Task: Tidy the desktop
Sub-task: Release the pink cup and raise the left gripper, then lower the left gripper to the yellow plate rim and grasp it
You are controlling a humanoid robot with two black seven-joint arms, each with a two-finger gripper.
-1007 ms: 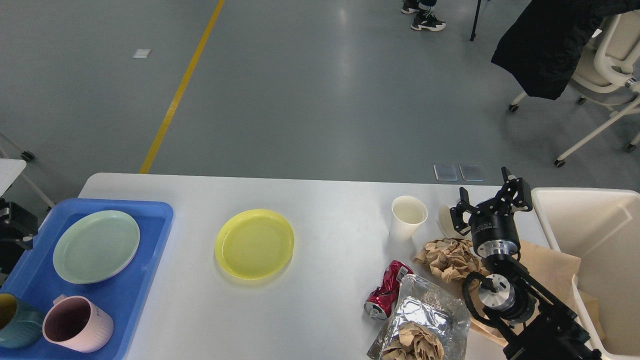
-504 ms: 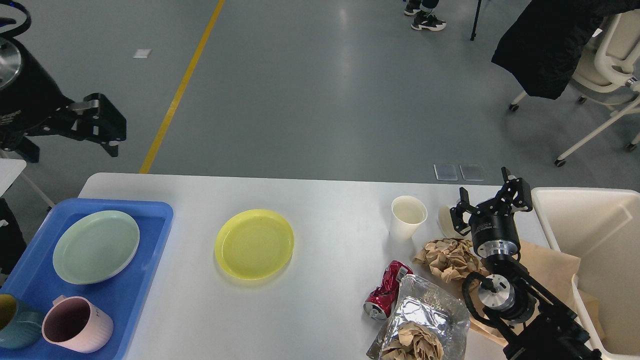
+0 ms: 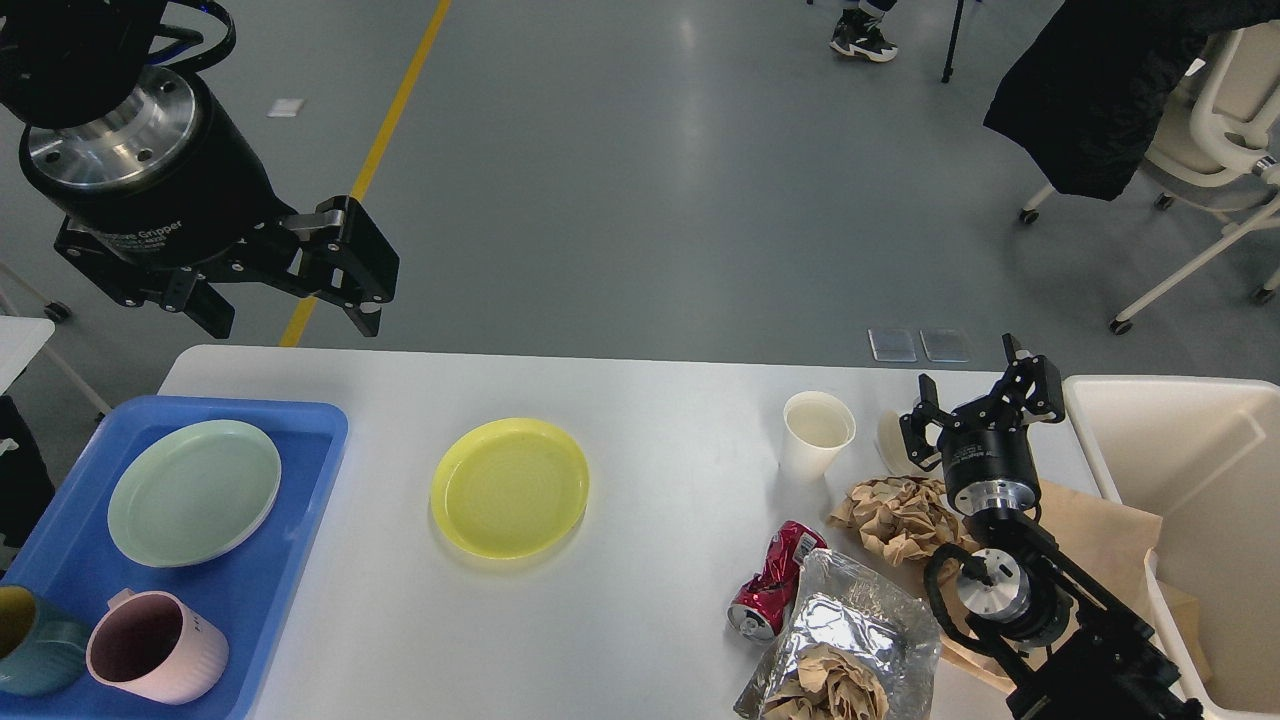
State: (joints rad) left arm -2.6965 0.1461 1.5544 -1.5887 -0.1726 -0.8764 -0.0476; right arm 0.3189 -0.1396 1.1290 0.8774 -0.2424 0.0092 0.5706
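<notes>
The white desktop carries a yellow plate at its middle. Toward the right stand a white paper cup, a crushed red can, a foil bag stuffed with crumpled paper, and a wad of brown paper. My right gripper is open and empty above the table's right end, just right of the cup. High over the far left corner, my left gripper hangs open with nothing in it.
A blue tray at the left holds a pale green plate, a pink mug and a teal mug. A cream bin stands at the right edge. A brown paper sheet lies beside it.
My left arm has risen from the left edge and swung right, so its gripper now hangs over the table's far left corner. The right arm and the objects have not moved.
</notes>
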